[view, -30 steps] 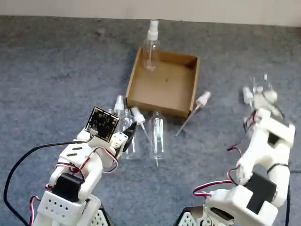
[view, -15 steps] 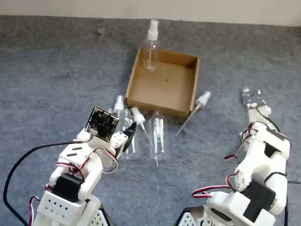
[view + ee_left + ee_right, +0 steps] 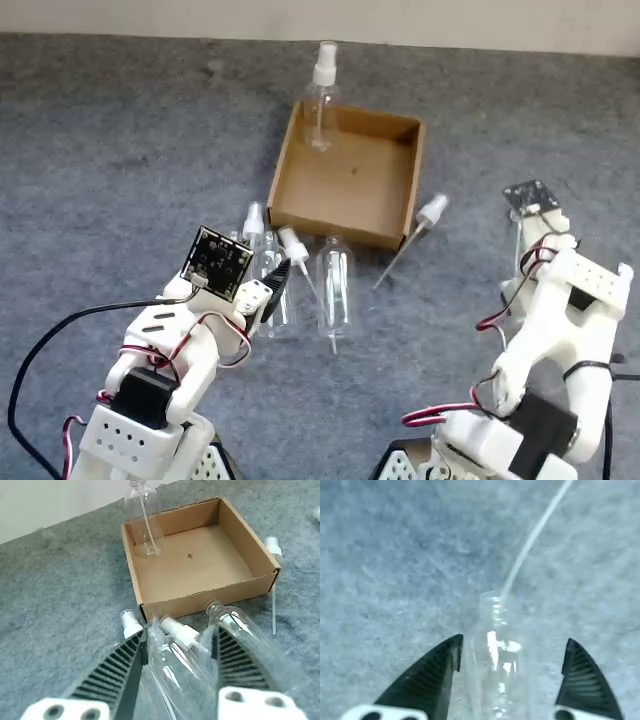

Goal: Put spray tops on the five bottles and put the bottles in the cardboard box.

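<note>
Between the black fingers of the left gripper (image 3: 179,635) lies a clear bottle (image 3: 172,680), its long axis running away from the wrist toward the cardboard box (image 3: 210,600). The fingers stand apart, one on each side of it; whether they press it cannot be made out. A white spray top (image 3: 177,630) sits at that bottle's far end, nozzle toward the box, but whether it is screwed on is unclear. Just beside it lies an open-necked bottle (image 3: 240,630), parallel, with its bare mouth near the box's front wall. On the other side, a second white spray top (image 3: 131,623) peeks past the fingertip, with whatever it sits on hidden behind the finger.

The right gripper (image 3: 514,642) is also spread wide, with another uncapped bottle (image 3: 497,650) lying midway between its fingers, apart from both, neck pointing away. A thin dip tube (image 3: 532,537) slants off from that neck across the grey carpet (image 3: 395,555); whether its end enters the mouth is hard to tell.

Farther off, a loose spray top (image 3: 272,547) lies by the box's side corner. An upright capped bottle (image 3: 145,525) stands in the box's far corner, its top cut off in the left wrist view.
</note>
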Tool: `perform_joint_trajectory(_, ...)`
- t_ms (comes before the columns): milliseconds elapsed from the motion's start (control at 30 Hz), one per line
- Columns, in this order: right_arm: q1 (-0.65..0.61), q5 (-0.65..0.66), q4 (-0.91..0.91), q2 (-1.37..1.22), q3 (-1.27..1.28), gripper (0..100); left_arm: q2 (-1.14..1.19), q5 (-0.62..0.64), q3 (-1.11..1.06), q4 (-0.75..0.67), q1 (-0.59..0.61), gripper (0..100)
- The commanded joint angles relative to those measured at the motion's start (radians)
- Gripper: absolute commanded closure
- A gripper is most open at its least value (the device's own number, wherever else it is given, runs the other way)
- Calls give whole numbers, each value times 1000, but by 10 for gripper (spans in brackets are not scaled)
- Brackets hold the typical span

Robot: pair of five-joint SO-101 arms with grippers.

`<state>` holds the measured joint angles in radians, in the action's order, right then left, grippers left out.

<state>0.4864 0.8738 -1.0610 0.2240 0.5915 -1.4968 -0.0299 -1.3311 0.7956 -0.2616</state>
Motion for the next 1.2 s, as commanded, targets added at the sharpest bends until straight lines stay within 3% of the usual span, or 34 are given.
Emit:
perform_joint_trajectory(0,10,-5,-12,76,-61,739,-1,-6,10,-21,10,839)
perform_joint_trajectory(300,2,2,-10,12,-44,772,170,-64,174,37,16,839)
perform_joint_trajectory(500,15,-97,-30,21,-127,773,251,-69,176,58,142,839)
perform_joint_trajectory(800,-143,-371,-277,-137,-621,773,243,-147,145,212,366,838)
perform_joint_trajectory(1167,-162,-514,-282,-837,-1339,774,243,-147,1,161,486,838)
